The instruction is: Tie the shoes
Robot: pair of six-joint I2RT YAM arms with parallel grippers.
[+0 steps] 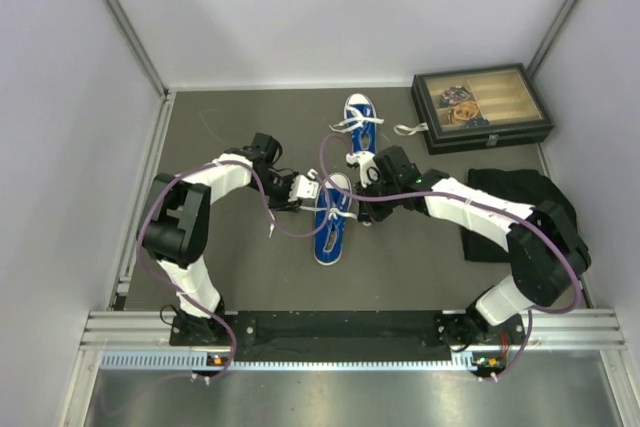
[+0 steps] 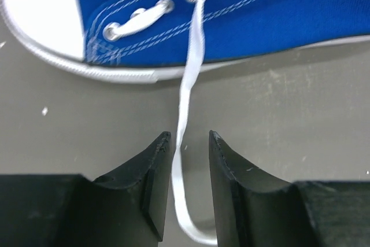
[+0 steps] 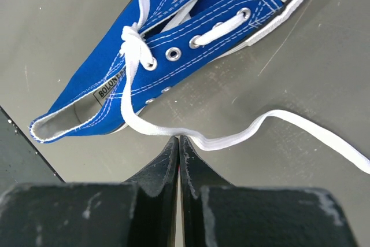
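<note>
Our wrist views alone show it: left hand released around the white lace of the blue canvas sneaker; right hand clenched.

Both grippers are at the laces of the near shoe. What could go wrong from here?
1. The left gripper is open around a lace strand; if it shuts late or shifts, the strand may slip out.
2. The right gripper seems to pinch the other strand only at its tips, so pulling might lose it or drag the shoe.
</note>
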